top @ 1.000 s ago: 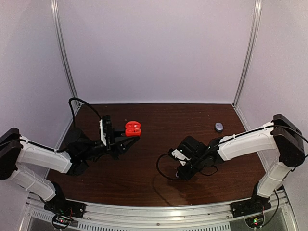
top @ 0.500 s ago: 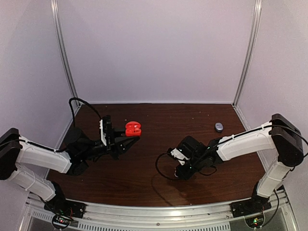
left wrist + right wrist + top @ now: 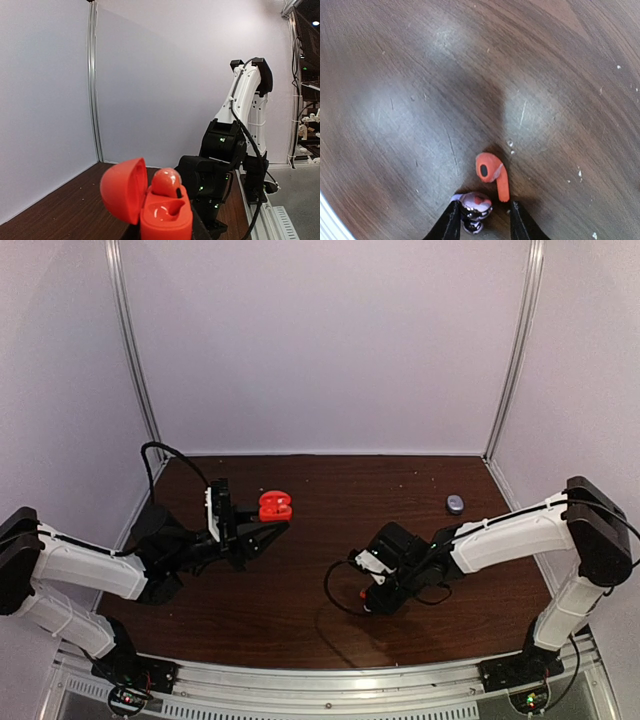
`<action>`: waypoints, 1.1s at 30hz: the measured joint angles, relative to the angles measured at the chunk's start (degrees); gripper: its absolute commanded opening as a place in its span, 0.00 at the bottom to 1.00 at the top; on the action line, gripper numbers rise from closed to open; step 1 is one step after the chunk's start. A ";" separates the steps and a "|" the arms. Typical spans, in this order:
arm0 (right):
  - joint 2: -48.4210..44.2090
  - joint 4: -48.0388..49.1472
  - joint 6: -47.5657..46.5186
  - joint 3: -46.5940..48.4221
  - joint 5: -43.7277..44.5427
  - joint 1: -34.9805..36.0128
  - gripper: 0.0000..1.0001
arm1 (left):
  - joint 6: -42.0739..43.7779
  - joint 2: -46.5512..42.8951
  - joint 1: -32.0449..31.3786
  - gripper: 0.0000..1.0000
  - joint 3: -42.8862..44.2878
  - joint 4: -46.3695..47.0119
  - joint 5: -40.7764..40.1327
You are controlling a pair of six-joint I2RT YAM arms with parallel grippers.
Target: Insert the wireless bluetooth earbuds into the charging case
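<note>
My left gripper (image 3: 278,523) is shut on an open red charging case (image 3: 275,506) and holds it above the table. In the left wrist view the case (image 3: 165,220) has its lid swung left. One red earbud (image 3: 166,182) sits in the far slot and the near slot is empty. My right gripper (image 3: 482,220) is low over the table with its jaws apart. A second red earbud (image 3: 492,172) lies on the wood just beyond its fingertips. A small shiny silvery-grey earbud (image 3: 475,206) lies between the fingers, against the left one.
A small round grey case (image 3: 455,504) lies at the back right of the brown table (image 3: 330,490). White walls and metal posts close in the back and sides. The right arm (image 3: 225,150) shows behind the red case in the left wrist view.
My right gripper has shifted slightly left and lower over the red earbud. The left arm and the case have barely moved.
</note>
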 measured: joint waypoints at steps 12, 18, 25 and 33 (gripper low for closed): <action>-8.48 -7.32 -1.84 2.62 1.36 -1.29 0.40 | 0.02 0.00 0.00 0.00 0.00 -0.28 0.00; -5.99 -8.41 -2.99 6.45 1.05 -1.55 0.39 | 0.00 0.00 0.00 0.00 0.00 -0.31 0.02; 0.76 -8.55 -4.26 8.90 -0.63 -1.55 0.39 | 0.02 -0.04 0.00 0.00 0.00 -0.96 0.02; 4.74 -8.46 -5.09 8.90 -2.10 -1.55 0.33 | 0.02 -0.07 0.04 0.00 0.00 -1.22 0.00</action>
